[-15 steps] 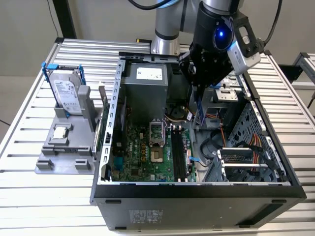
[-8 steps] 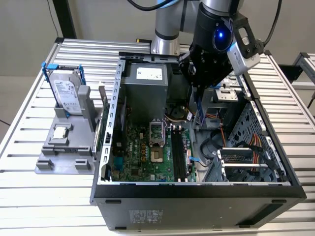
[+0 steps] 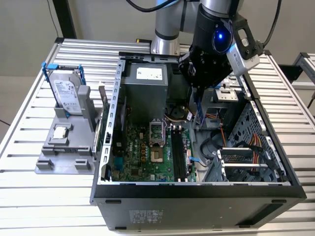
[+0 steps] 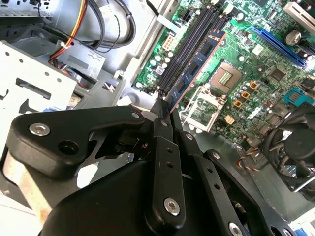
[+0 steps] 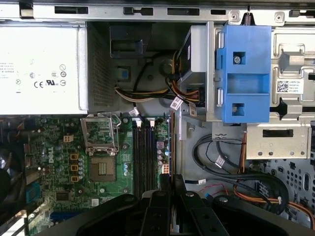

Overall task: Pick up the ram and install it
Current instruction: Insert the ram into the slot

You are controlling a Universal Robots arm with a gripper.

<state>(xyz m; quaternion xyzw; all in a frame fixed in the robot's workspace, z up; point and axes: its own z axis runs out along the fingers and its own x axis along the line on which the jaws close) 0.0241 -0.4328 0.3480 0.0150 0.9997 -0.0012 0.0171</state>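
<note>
Exterior view, left to right: grey holder (image 3: 64, 152) on the slatted table (image 3: 29, 196) carries the hard drive (image 3: 65, 93) with blue bracket, standing upright, and a square silver processor chip (image 3: 60, 132) lying flat below it. Next is the open PC case (image 3: 197, 191) with the green motherboard (image 3: 147, 152) on its floor; black memory slots (image 3: 178, 152) sit toward that board's right edge. Arm hangs over the case's back right part, gripper (image 3: 198, 101) pointing down, fingers pinched on the ram (image 3: 199, 110), which hangs on edge above the board, clear of the slots.

Second wrist view: gripper (image 4: 164, 105) tips pressed together on the near end of the ram (image 4: 199, 61); blue stick with chips runs alongside the slots (image 4: 189, 49), just beside them, not seated as far as I can tell. Empty CPU socket (image 4: 225, 76) nearby.

First wrist view: fingertips (image 5: 166, 181) closed, to the right of the slots (image 5: 145, 152); blue drive bay bracket (image 5: 244, 73) well apart.
</note>
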